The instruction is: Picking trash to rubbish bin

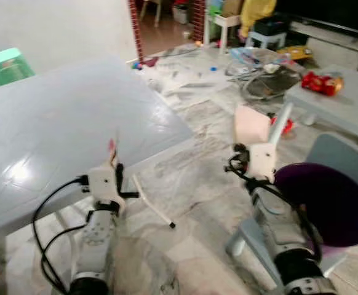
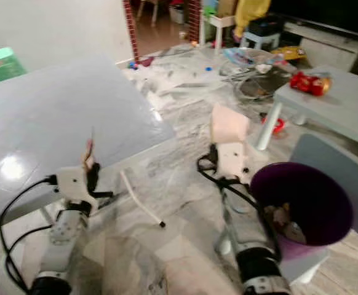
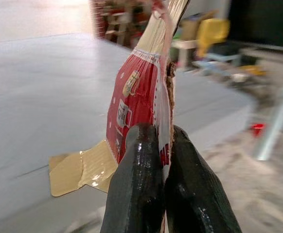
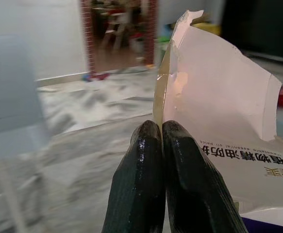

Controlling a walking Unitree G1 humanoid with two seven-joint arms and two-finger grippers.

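My left gripper (image 3: 158, 136) is shut on a flattened red and cream carton (image 3: 139, 92), held upright beside the near edge of the big grey table (image 1: 56, 123). In the eye views this carton (image 1: 112, 149) is seen edge-on above the left gripper (image 1: 114, 163). My right gripper (image 4: 156, 127) is shut on a torn pale pink carton piece (image 4: 219, 111) with printed text. That piece (image 1: 251, 125) stands just left of the purple bin (image 1: 330, 203), above rim level. The bin (image 2: 302, 209) holds some trash at its bottom.
The bin rests on a grey chair (image 1: 342, 153). A small grey table (image 1: 345, 104) at the right carries a red packet (image 1: 322, 83). A green stool (image 1: 7, 64) stands far left. Cables and litter cover the marble floor (image 1: 191, 178) farther off.
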